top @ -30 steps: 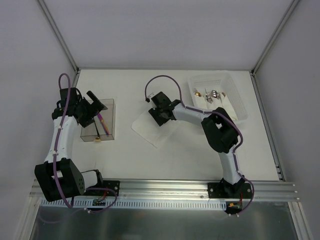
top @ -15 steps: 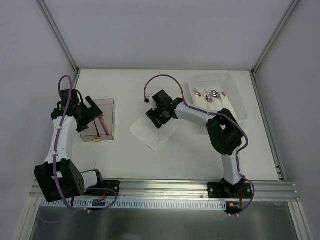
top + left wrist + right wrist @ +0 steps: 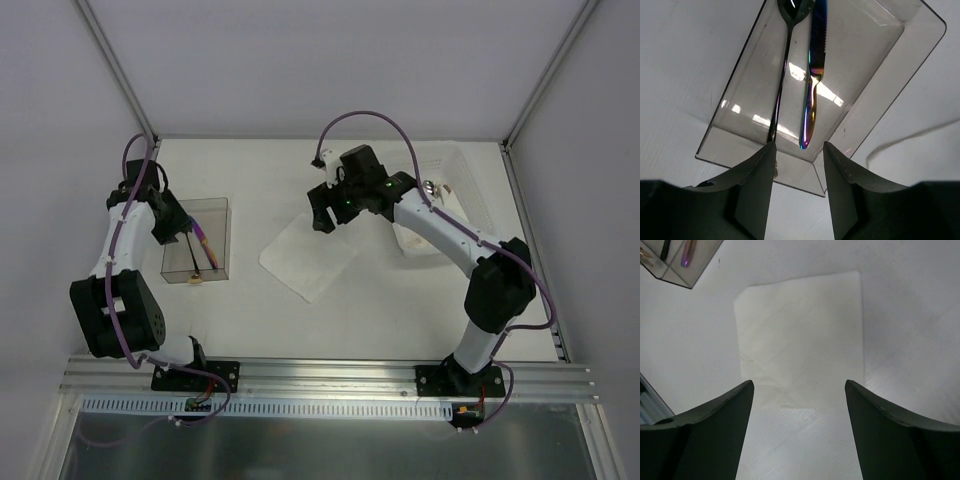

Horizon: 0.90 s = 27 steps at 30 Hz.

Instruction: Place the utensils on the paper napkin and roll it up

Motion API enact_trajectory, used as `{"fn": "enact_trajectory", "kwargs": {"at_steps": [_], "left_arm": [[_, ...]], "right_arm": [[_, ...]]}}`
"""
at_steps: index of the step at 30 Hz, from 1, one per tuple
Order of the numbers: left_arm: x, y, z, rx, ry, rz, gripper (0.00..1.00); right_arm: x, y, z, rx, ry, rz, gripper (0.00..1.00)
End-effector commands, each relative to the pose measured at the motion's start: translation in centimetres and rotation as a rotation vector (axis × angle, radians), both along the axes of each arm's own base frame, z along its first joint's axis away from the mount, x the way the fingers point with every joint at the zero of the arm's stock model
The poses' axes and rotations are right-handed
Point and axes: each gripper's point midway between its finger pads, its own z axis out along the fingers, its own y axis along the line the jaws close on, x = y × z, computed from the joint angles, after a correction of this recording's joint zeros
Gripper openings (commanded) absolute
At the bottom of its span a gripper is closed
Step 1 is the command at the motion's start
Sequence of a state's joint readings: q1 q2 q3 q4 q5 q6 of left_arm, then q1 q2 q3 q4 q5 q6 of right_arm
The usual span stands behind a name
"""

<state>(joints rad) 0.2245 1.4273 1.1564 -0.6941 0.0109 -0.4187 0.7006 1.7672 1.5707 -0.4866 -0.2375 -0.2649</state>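
Left fingers half-open, empty; spoon and iridescent piece just ahead, inside clear box. Right fingers wide, empty, above napkin. Risk: pinch catches box wall, or grabs one handle only.

paper napkin: plain white, faint crease lines, barely distinct from the white bench.
spoon: glossy black, both bowl and handle.
iridescent piece: blue-purple at the far end, running through pink and gold to green-blue at the near tip.
box: clear with a smoky grey-brown tint and bright glare patches.
left end effector and right end effector: dark grey to black.
left arm, right arm: white links, black joints, purple cables.
tray: translucent white, holding silver and gold cutlery.
rail: bare aluminium.
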Motion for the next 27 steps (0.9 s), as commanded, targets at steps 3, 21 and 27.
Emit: {"fn": "enact_trajectory", "kwargs": {"at_steps": [3,21,27], "left_arm": [[1.9,1.6,-0.7,0.044,0.050,-0.022,0.40],[3.0,-2.1,-8.0,0.004,0.222,-0.071,0.43],[3.1,-2.4,-9.6,-0.016,0.235,-0.096,0.43]], "right_arm": [[-1.5,-5.4,-2.0,-0.034,0.135,-0.046,0.78],[0.2,-12.8,-3.9,-0.047,0.224,-0.226,0.78],[0.6,-13.2,-4.0,-0.035,0.242,-0.241,0.78]]}}
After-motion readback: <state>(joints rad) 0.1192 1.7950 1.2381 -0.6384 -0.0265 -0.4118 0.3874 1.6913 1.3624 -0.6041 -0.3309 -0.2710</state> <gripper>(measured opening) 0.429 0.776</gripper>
